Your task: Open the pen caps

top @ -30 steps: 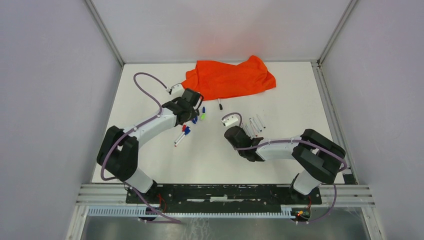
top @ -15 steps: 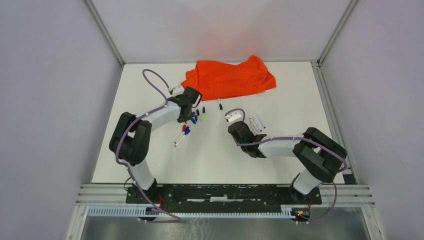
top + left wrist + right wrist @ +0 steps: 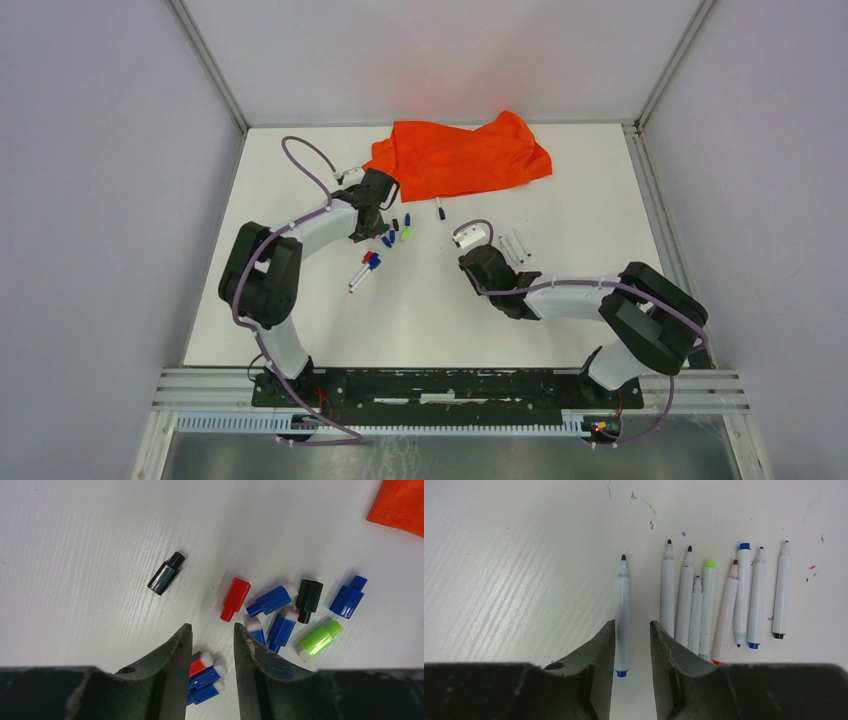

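Hovering left hand (image 3: 212,630) open over the pen caps (image 3: 272,600), right hand (image 3: 632,626) open astride a pen (image 3: 623,600), likely needing straight lifts.

Top camera looks down from behind over the white table (image 3: 420,310); wrist cameras face down, close — left onto small coloured plastic caps (image 3: 235,598), right onto thin white pen barrels (image 3: 684,597), both shared overhead.

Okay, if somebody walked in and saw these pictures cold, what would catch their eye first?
The crumpled orange cloth at the far side of the table stands out most. Next comes a scatter of blue, red, black and green pen caps just ahead of the left tool. A row of uncapped white pens lies by the right tool, one lying apart.
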You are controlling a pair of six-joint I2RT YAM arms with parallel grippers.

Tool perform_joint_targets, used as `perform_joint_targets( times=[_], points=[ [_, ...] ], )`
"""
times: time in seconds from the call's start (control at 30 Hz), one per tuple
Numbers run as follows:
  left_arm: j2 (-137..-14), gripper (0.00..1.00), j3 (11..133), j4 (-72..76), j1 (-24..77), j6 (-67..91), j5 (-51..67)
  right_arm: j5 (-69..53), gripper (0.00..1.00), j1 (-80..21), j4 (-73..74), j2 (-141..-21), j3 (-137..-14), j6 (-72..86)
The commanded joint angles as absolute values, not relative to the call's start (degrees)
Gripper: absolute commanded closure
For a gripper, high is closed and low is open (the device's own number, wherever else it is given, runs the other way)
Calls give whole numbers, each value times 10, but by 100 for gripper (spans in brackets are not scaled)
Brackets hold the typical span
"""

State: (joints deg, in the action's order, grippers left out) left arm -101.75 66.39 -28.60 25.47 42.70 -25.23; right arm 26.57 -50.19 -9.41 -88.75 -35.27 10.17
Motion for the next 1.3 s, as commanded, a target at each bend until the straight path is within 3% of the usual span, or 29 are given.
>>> perform_joint_targets(
  times=[0.0,0.2,0.3,0.7,1.27],
  points=[
    [-988,57,672,-272,253,413,-247,251,64,-503,-122,-842,-330,92],
    [-868,44,588,-246,253,442,-223,239,63,-509,-130,-801,-326,93],
    [-819,44,554,-243,254,454,-197,235,61,-515,-129,-788,-332,92],
    [-732,49,449,-264,284,444,-201,234,60,-543,-133,-784,-349,96],
    [-787,56,419,-273,284,430,-256,240,58,-553,-134,-796,-352,96]
  ],
)
